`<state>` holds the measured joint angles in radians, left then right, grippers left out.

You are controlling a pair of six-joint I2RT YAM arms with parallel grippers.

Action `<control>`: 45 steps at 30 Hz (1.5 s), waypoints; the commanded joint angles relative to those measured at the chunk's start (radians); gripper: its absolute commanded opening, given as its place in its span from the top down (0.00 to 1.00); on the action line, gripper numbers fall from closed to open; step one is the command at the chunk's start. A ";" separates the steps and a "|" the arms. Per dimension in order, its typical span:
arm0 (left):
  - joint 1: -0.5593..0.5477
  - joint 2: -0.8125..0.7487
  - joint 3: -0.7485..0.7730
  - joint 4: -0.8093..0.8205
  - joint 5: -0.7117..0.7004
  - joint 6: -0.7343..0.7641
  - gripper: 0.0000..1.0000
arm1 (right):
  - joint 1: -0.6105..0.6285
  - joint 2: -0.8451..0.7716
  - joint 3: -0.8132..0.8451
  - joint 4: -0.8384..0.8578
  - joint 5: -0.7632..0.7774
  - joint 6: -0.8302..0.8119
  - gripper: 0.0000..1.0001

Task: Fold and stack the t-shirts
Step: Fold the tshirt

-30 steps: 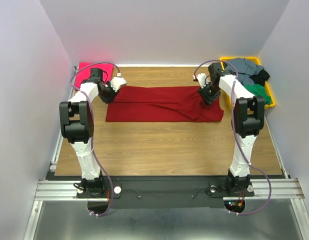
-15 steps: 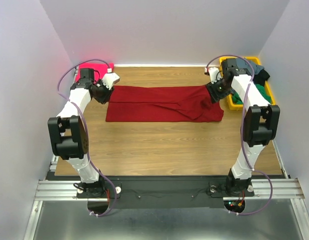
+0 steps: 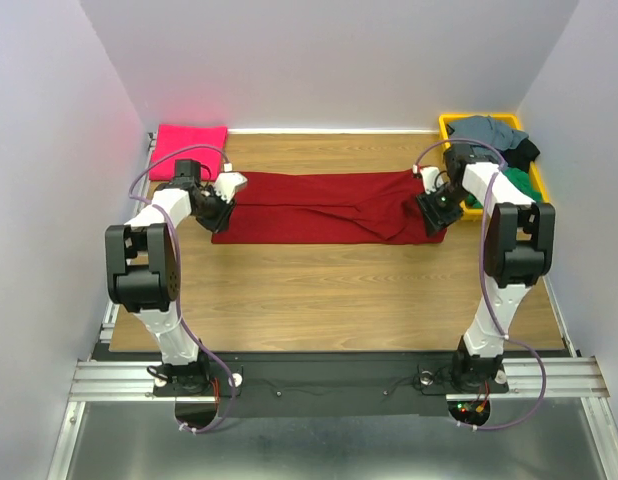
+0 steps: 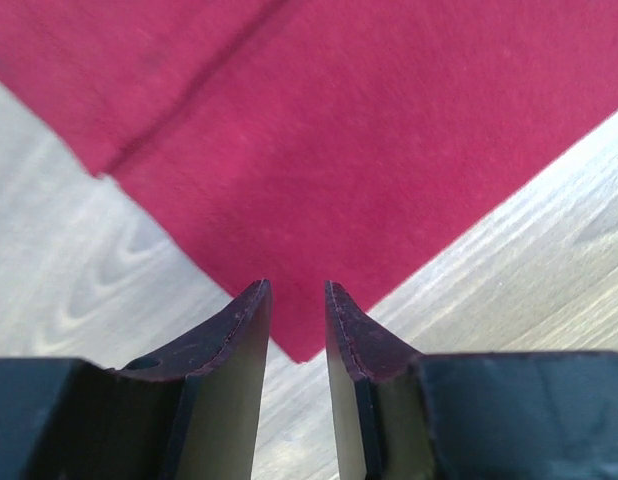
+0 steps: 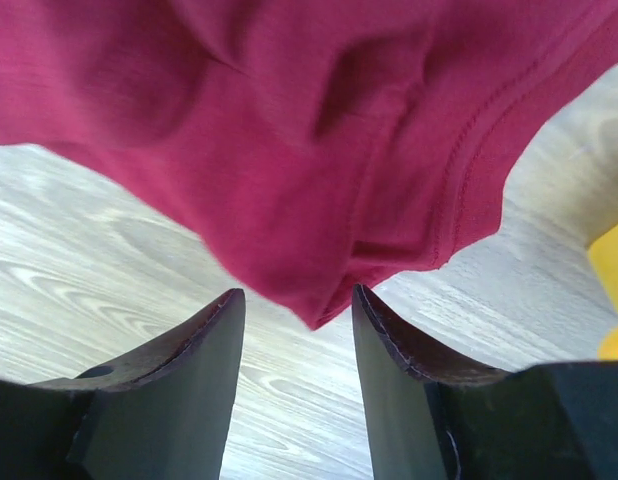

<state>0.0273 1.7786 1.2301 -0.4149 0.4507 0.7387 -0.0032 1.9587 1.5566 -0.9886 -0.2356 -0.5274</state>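
Top external view: we're seeing the hot-pink shirt [image 3: 189, 138] lying folded at the far-left corner of the tabletop [image 3: 329, 290]. The crimson shirt [image 3: 329, 207] is lying mid-tabletop as a long strip, still needing cross-folds + stacking. More shirts are waiting in the yellow bin [image 3: 542, 203]. Left jaws and right jaws are hanging released at the strip's ends. Vs 0.5 s ago, both are sitting nearer us.

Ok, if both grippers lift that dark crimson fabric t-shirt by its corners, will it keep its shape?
Probably floppy: the dark crimson fabric t-shirt lies flat with soft creases, so its middle would likely sag. It looks thin, so probably light. Pushed on the wooden table, it would likely bunch rather than slide.
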 commanded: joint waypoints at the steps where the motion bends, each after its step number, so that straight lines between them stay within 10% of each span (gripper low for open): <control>1: -0.007 0.005 -0.041 0.010 -0.020 0.004 0.63 | -0.024 0.034 -0.007 0.014 0.011 -0.010 0.48; 13: -0.012 0.048 -0.156 0.025 -0.210 0.065 0.74 | -0.024 0.109 -0.032 0.025 0.073 -0.019 0.99; 33: 0.014 -0.303 -0.480 -0.179 -0.237 0.197 0.80 | -0.023 -0.181 -0.339 -0.117 0.082 -0.201 0.99; 39: 0.016 -0.407 -0.394 -0.301 -0.126 0.284 0.60 | -0.023 -0.251 -0.169 -0.249 -0.079 -0.226 0.61; 45: -0.062 -0.484 -0.189 -0.323 0.110 0.344 0.49 | -0.023 -0.264 -0.044 -0.269 -0.188 -0.158 0.57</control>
<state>0.0296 1.3720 0.9085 -0.7132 0.3817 1.0252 -0.0257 1.7359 1.4532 -1.2125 -0.3195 -0.7197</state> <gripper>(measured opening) 0.499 0.438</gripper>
